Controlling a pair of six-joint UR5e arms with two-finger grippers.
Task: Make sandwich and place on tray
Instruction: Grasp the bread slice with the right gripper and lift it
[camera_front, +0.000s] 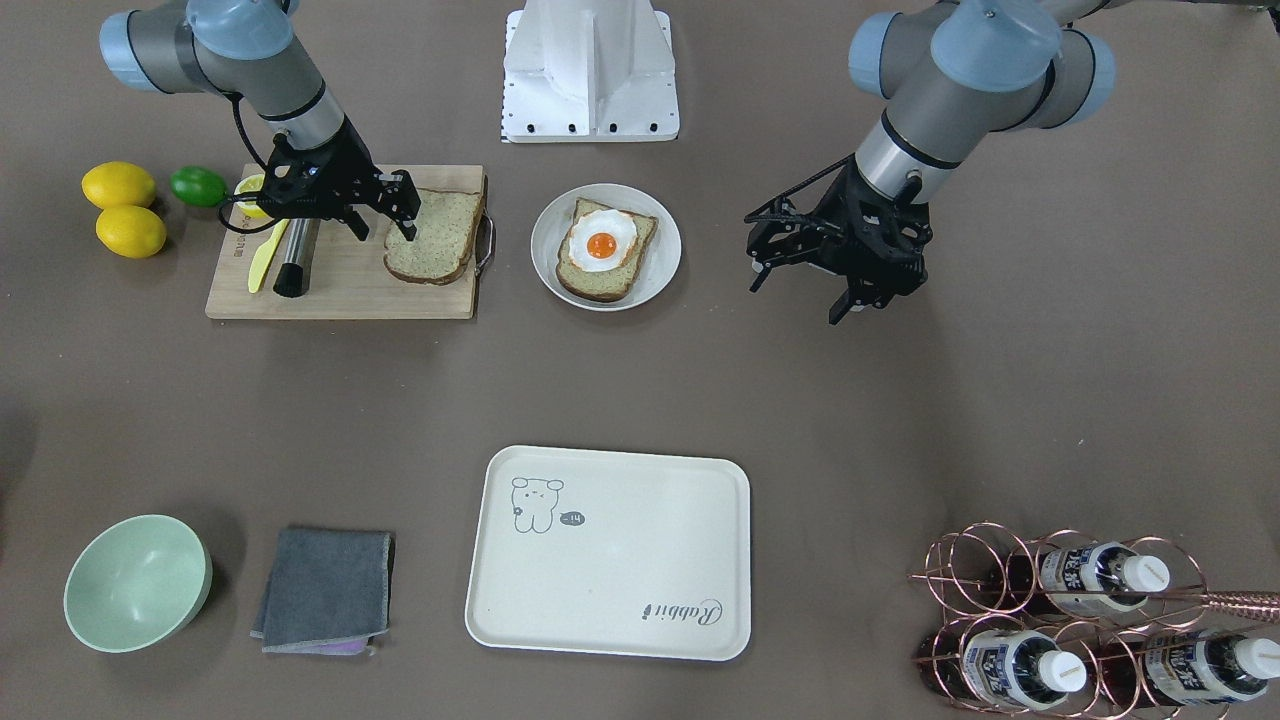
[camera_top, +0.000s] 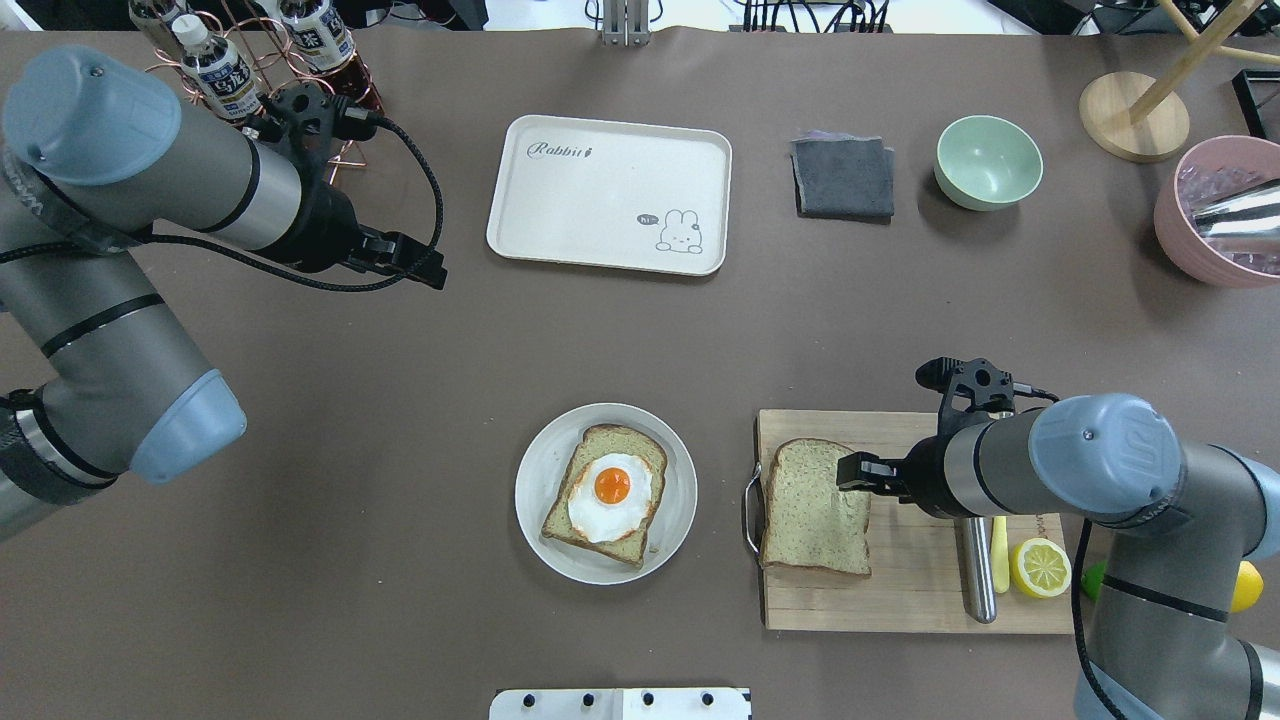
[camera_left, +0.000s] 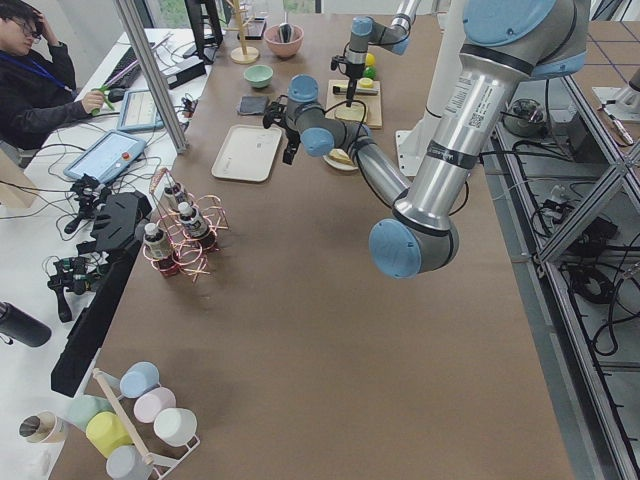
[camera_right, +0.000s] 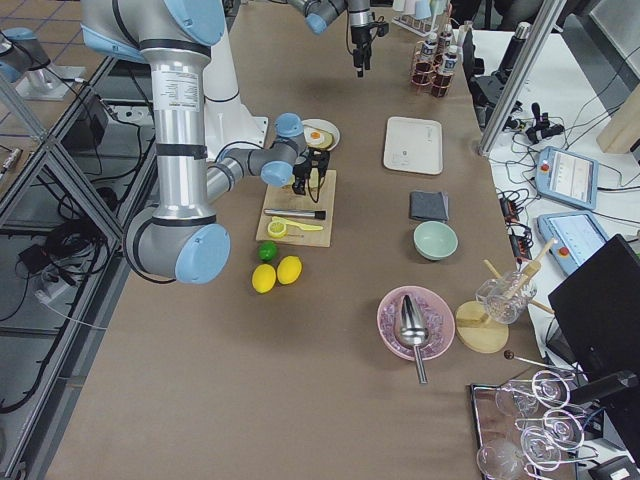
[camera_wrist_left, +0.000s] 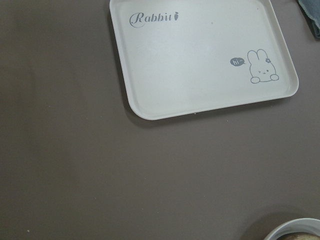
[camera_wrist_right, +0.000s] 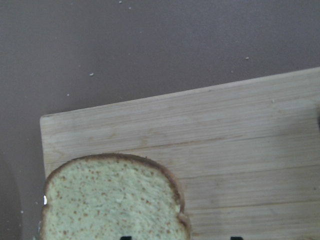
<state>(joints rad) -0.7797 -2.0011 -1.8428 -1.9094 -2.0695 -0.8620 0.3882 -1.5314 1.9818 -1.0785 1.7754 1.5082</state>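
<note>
One speckled bread slice (camera_front: 435, 240) lies on the wooden cutting board (camera_front: 340, 290); it also shows in the overhead view (camera_top: 812, 510) and the right wrist view (camera_wrist_right: 110, 200). My right gripper (camera_front: 384, 228) is open and low over that slice's edge, one finger over the bread and one over the board. The second slice (camera_top: 600, 445), with the fried egg (camera_front: 603, 243) on top, sits on a round white plate (camera_front: 655, 275). The cream tray (camera_front: 610, 570) with the "Rabbit" script is empty; it shows at the top of the left wrist view (camera_wrist_left: 200, 60). My left gripper (camera_front: 795, 300) is open and empty, hovering over bare table.
On the board lie a yellow knife (camera_front: 262, 260), a metal rod (camera_front: 293, 260) and a lemon half (camera_top: 1040, 567). Two lemons (camera_front: 120, 185) and a lime (camera_front: 197, 186) sit beside it. A green bowl (camera_front: 137, 580), a grey cloth (camera_front: 325, 590) and a copper bottle rack (camera_front: 1080, 620) stand along the operators' edge.
</note>
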